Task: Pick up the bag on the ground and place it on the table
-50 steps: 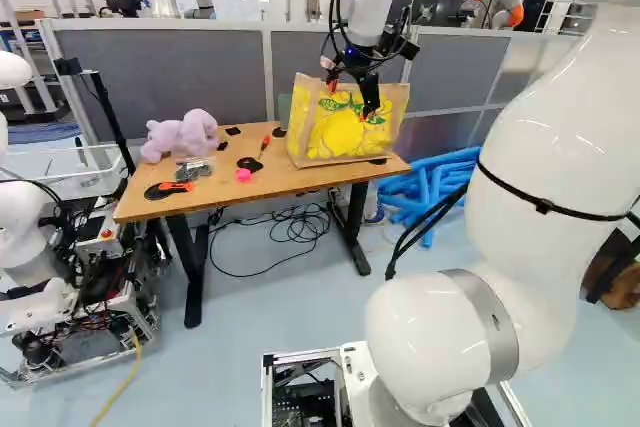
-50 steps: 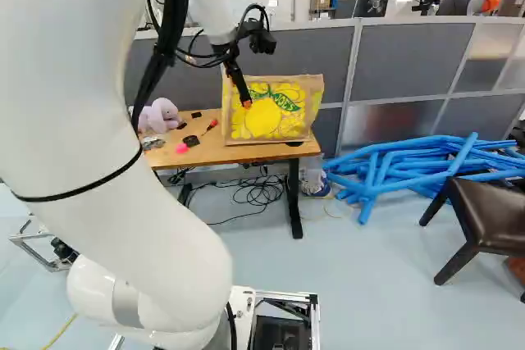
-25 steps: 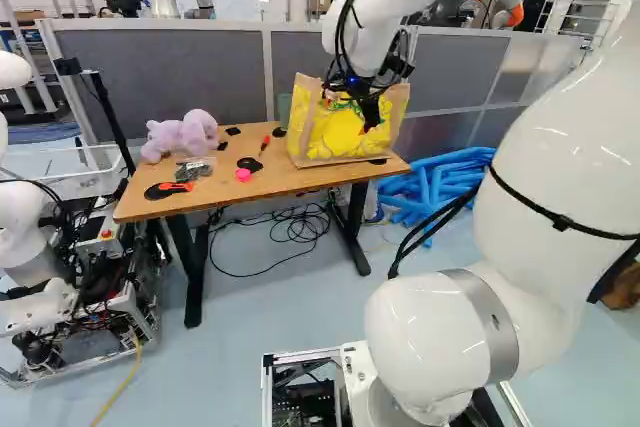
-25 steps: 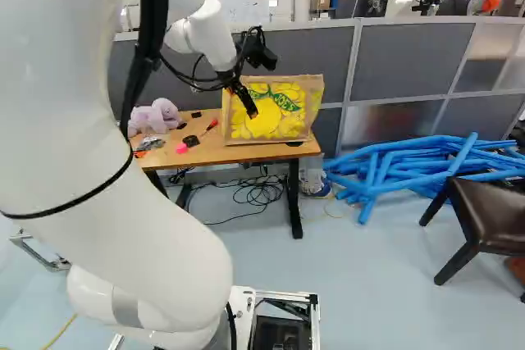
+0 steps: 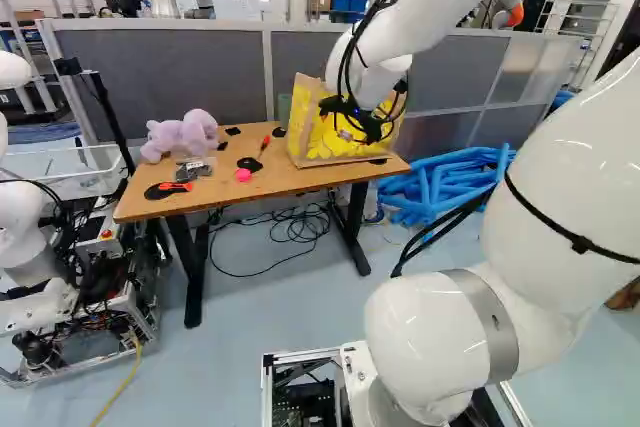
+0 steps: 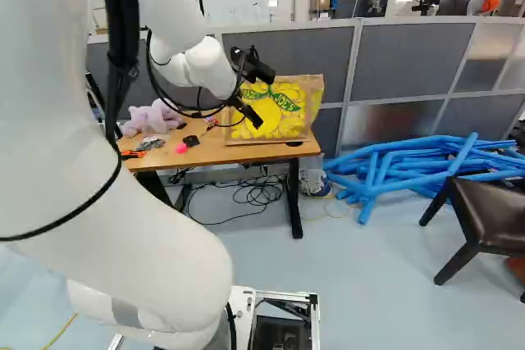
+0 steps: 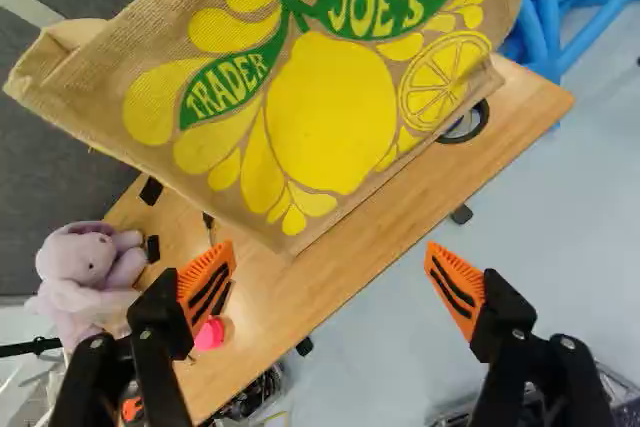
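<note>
Bag [image 5: 318, 137] is up on the counter [image 6: 215, 152], standing upright at its right end in the left base view, printed side toward the arm. Hand [image 7: 330, 265] is wide, nothing between the orange pads [image 7: 207, 285], bag ahead of it and apart. I read the placing as done; step in hand is lowering and turning the open hand in front of the bag.

Backing off well: pull straight back off the bag's face, fingers spread, no wrist roll until well clear. Watch the black cables [image 6: 121, 38] too; a loop catching the rim could tip it. Soft walls, so a small nudge might fold or slide it. Near lower corner is by a black ring [image 7: 468, 123]; can't tell if it's under the base. Check it stands steady before parking. Keep clear of the plush [image 5: 182, 135], left on the counter in the left base view.
</note>
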{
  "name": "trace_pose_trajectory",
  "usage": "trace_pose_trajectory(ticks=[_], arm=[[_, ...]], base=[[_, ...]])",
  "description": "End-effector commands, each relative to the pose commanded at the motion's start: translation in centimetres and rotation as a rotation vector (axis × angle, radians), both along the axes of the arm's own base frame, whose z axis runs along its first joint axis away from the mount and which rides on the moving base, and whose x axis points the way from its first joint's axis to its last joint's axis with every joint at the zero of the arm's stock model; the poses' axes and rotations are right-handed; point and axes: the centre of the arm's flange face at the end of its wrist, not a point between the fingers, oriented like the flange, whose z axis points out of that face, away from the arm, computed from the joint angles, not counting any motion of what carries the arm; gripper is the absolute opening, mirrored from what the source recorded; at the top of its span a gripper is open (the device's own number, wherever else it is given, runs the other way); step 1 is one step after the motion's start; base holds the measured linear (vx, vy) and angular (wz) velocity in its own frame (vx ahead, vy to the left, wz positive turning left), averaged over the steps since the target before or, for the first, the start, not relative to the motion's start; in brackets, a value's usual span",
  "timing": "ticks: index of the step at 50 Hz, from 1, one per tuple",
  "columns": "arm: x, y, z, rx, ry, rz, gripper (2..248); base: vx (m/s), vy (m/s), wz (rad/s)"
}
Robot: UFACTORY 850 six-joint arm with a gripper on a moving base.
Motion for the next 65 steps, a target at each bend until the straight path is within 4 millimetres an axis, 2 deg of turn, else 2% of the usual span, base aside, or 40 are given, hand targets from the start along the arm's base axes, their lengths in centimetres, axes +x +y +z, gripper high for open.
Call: trace_pose_trajectory(ticks=[16, 35, 65], arm=[[-3.2, -0.2, -3.6, -0.102, -0.111, 0.094, 247], [-6.9, -0.4, -7.0, -0.217, -0.222, 0.176, 247], [-11.9, -0.6, -10.6, -0.368, -0.349, 0.254, 247]], base=[[0.0, 0.0, 0.0], [0.0, 0.0, 0.0], [0.0, 0.0, 0.0]])
